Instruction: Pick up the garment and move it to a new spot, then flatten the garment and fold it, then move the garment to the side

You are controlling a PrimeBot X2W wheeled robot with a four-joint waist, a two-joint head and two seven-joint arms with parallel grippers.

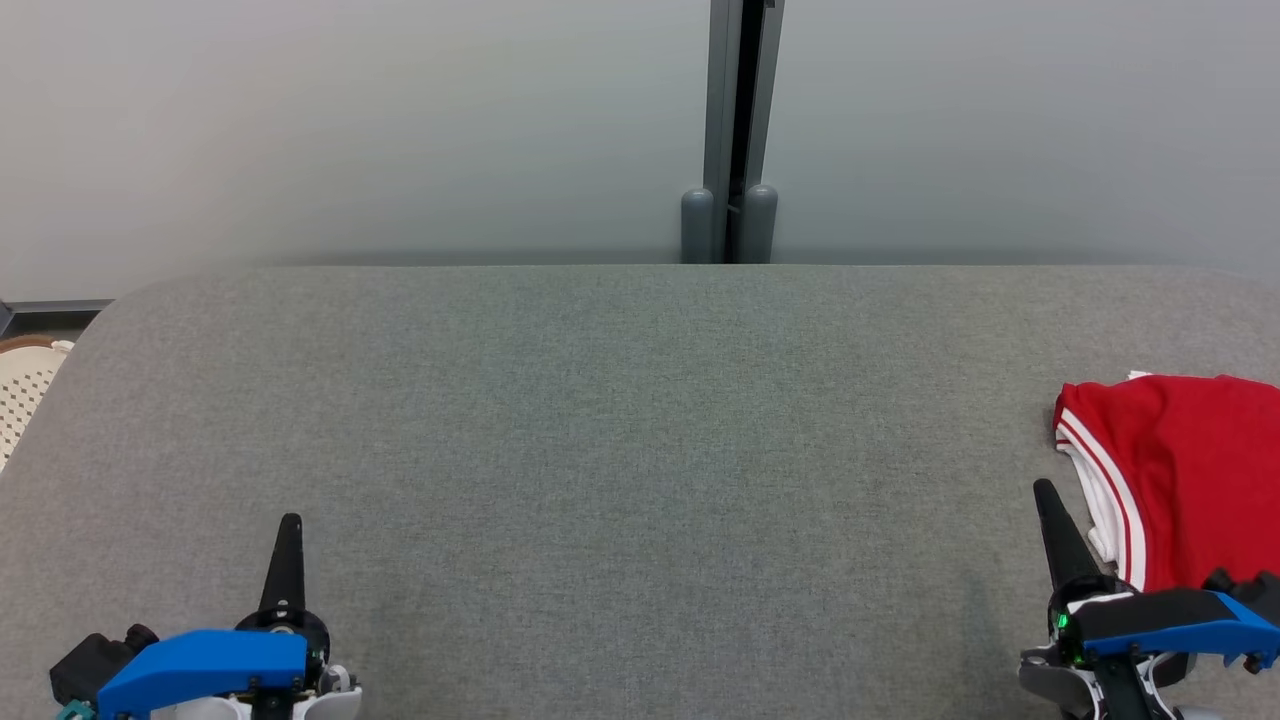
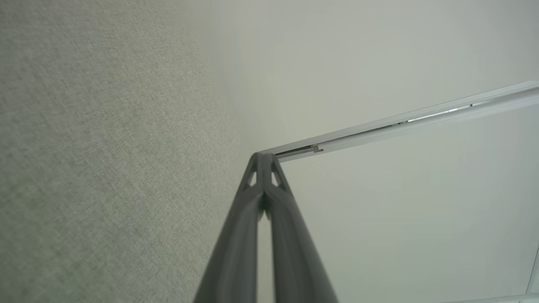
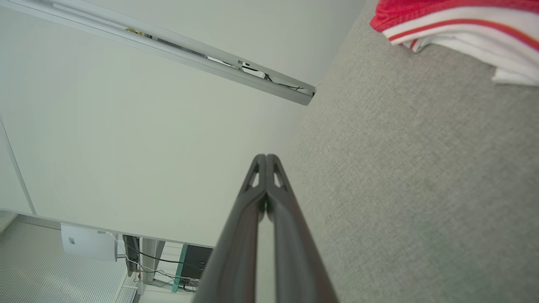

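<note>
1. The left claw (image 1: 289, 525) sits at the lower left of the head view. Its two long dark fingers (image 2: 236, 252) are pressed together with nothing between them, and the tip points up the frame above a blue plastic housing (image 1: 205, 665).
2. The right claw (image 1: 1046, 492), at the lower right of the head view, is also closed on nothing. In the right wrist view its fingers (image 3: 236, 252) meet at the tip.
3. Just beside the right claw, against the right edge of the head view, lies the red fabric garment with white-and-red striped trim (image 1: 1185, 470). It is folded on the counter and cut off by the frame. In the right wrist view it fills the upper right corner (image 3: 459, 25), away from the fingertips.
4. The grey woven-fabric counter (image 1: 640, 450) spans the middle and lower frame under both claws.
5. Behind it stands a pale grey wall (image 1: 350, 120), with a dark grey vertical post (image 1: 740, 120) at upper centre.
6. A cream perforated basket (image 1: 25, 400) shows at the left edge, beyond the counter's rounded corner.
</note>
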